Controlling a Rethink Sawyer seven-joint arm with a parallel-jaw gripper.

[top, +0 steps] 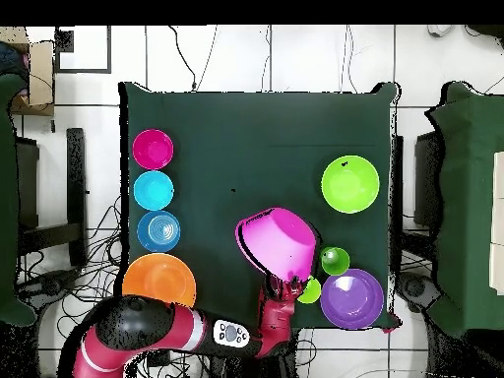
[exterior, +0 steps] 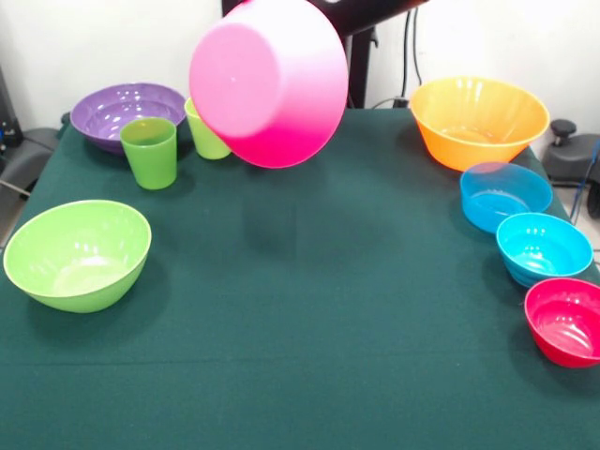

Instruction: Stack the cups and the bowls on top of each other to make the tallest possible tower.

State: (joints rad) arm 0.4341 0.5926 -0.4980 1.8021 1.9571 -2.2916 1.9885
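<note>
Gripper (top: 291, 285): clamped on pink bowl (exterior: 269, 80) rim, bowl tilted above surface (exterior: 300, 328) | Handling: light, stiff, glossy, likely slippery | Hold: rim only | 2 cups (exterior: 150, 152) nearby

The large pink bowl (exterior: 269, 80) hangs tilted above the table, base toward the front camera. The other six bowls and two green cups (exterior: 150, 152) stand upright, unstacked.

A dark green tablecloth (exterior: 300, 375) covers the table. Beyond its far edge stands a white wall (exterior: 112, 42) (cables (exterior: 410, 47) hang against it). Seen from overhead, a white tiled floor (top: 295, 59) surrounds the cloth, crossed by more cables.
</note>
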